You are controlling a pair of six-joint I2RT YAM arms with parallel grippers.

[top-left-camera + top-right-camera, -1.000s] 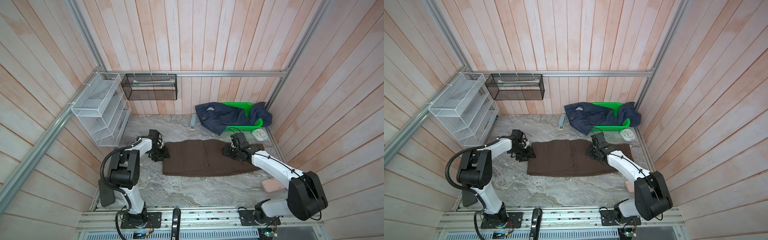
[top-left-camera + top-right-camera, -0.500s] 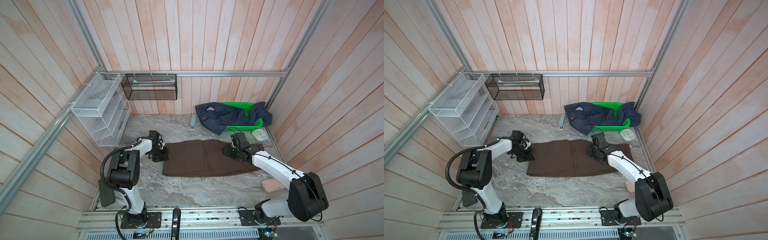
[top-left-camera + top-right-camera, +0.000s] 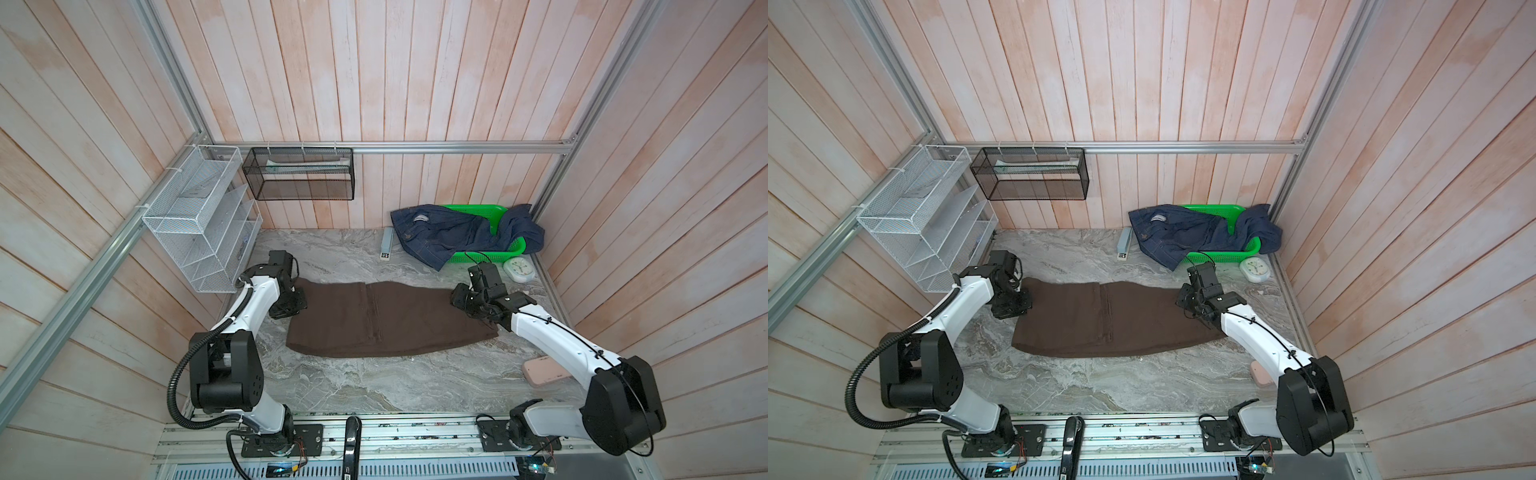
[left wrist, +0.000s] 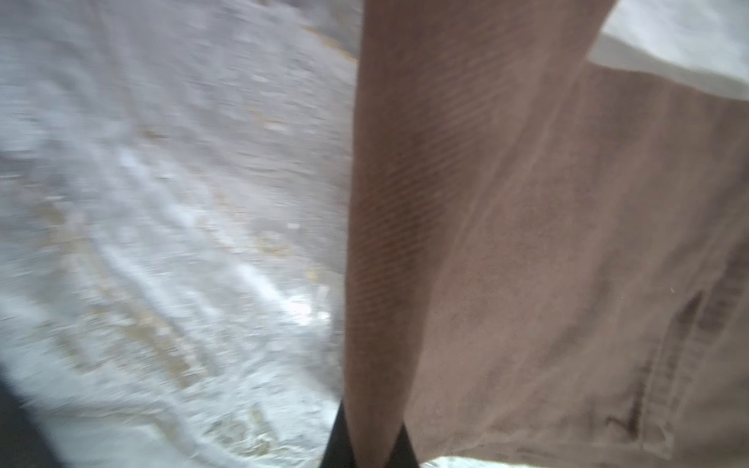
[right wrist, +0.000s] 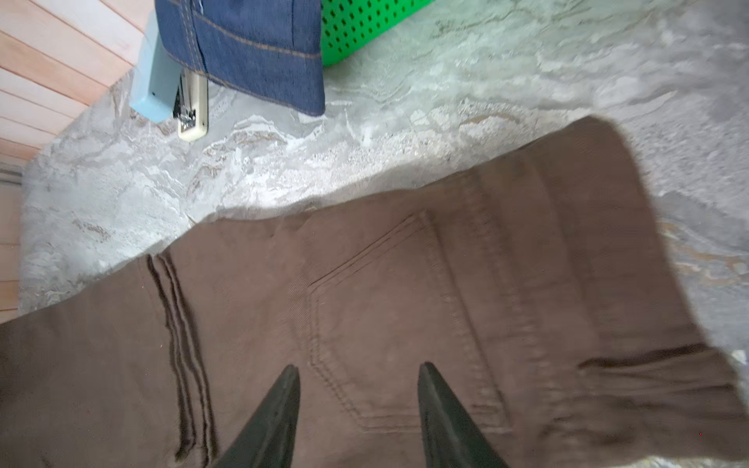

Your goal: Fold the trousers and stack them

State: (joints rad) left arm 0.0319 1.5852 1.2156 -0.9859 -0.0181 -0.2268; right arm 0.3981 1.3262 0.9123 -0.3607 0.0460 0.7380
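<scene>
The dark brown trousers (image 3: 386, 320) (image 3: 1113, 320) lie folded flat across the middle of the marble table. My left gripper (image 3: 293, 305) (image 3: 1017, 307) is at their left edge. In the left wrist view it (image 4: 371, 413) is shut on a raised fold of the trousers (image 4: 527, 243). My right gripper (image 3: 461, 301) (image 3: 1185, 303) is over their right end, near the far edge. In the right wrist view it (image 5: 358, 368) stands open just above a back pocket of the trousers (image 5: 405, 283), gripping nothing.
A green basket (image 3: 511, 249) draped with blue jeans (image 3: 449, 232) stands at the back right. Beside it lie a small white clock (image 3: 518, 269) and a stapler (image 3: 386, 245). A pink flat thing (image 3: 544, 372) lies under the right arm. Wire racks (image 3: 203, 220) hang on the left wall.
My left gripper has shut on the left edge of the trousers. The right gripper has stayed open in about the same place.
</scene>
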